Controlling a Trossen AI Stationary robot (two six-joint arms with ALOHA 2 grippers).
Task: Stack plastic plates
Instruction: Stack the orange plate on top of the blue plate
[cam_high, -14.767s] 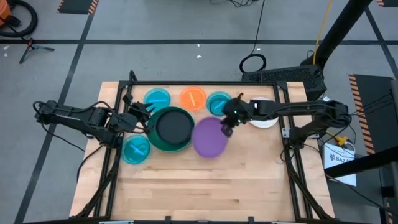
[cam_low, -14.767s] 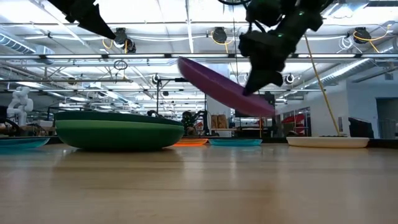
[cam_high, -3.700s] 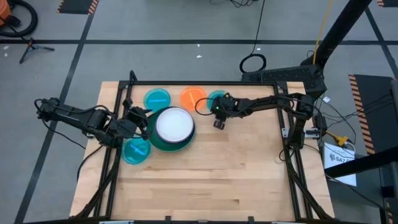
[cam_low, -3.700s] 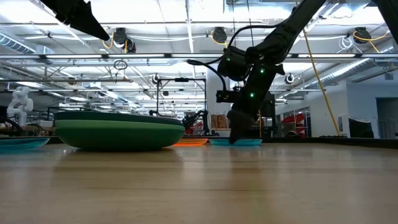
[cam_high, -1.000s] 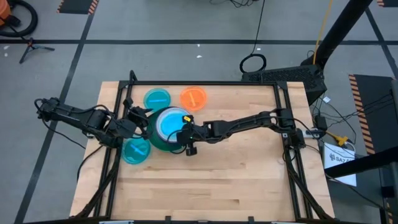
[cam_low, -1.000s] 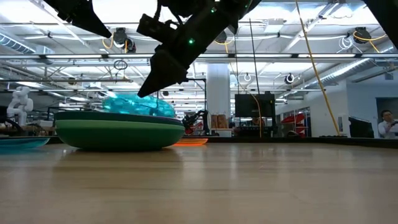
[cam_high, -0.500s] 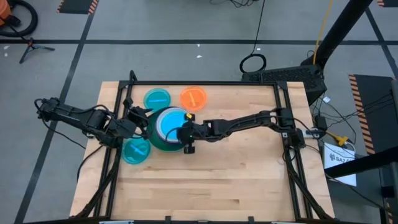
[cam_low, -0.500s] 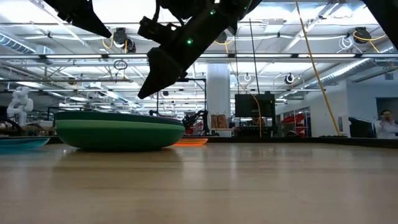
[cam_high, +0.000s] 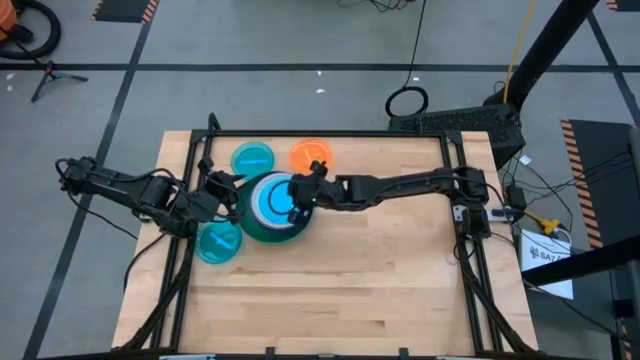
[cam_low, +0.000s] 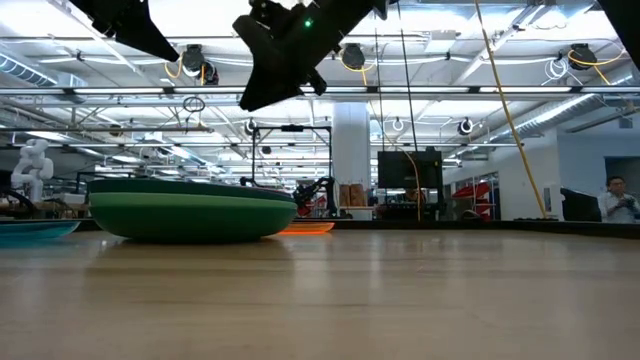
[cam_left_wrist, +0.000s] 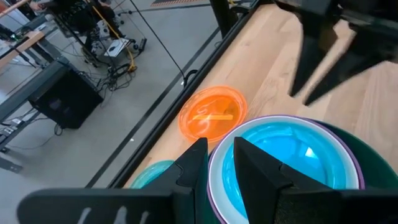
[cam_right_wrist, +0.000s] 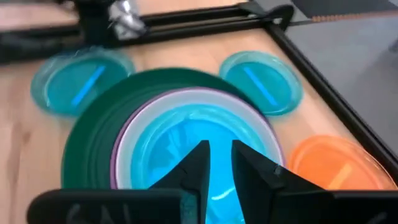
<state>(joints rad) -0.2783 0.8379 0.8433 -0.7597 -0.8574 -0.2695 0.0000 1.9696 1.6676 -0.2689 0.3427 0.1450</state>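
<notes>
- High view: the stack (cam_high: 268, 205) sits left of the table's middle, a dark green plate (cam_high: 256, 232) at the bottom and a translucent blue plate (cam_high: 270, 201) newly on top; a second ago the right gripper (cam_high: 300, 199) hung at the stack's near right edge, and it has since shifted over the stack's far right edge, empty; two more blue plates (cam_high: 252, 158) (cam_high: 219, 241) and an orange plate (cam_high: 311, 155) lie loose on the wooden table (cam_high: 380, 280); the left gripper (cam_high: 222, 190) waits at the stack's left edge.
- Low view: the blue plate, tilted above the green rim a second ago, has dropped out of sight into the stack; the right gripper hangs clear above it.
- Left wrist view: its fingers (cam_left_wrist: 194, 163) stand narrowly apart, holding nothing; the blue plate nests inside white and purple rims.
- Right wrist view: its fingers (cam_right_wrist: 196, 163) show a narrow gap, empty; this placement looks finished, and three small plates remain to stack.
</notes>
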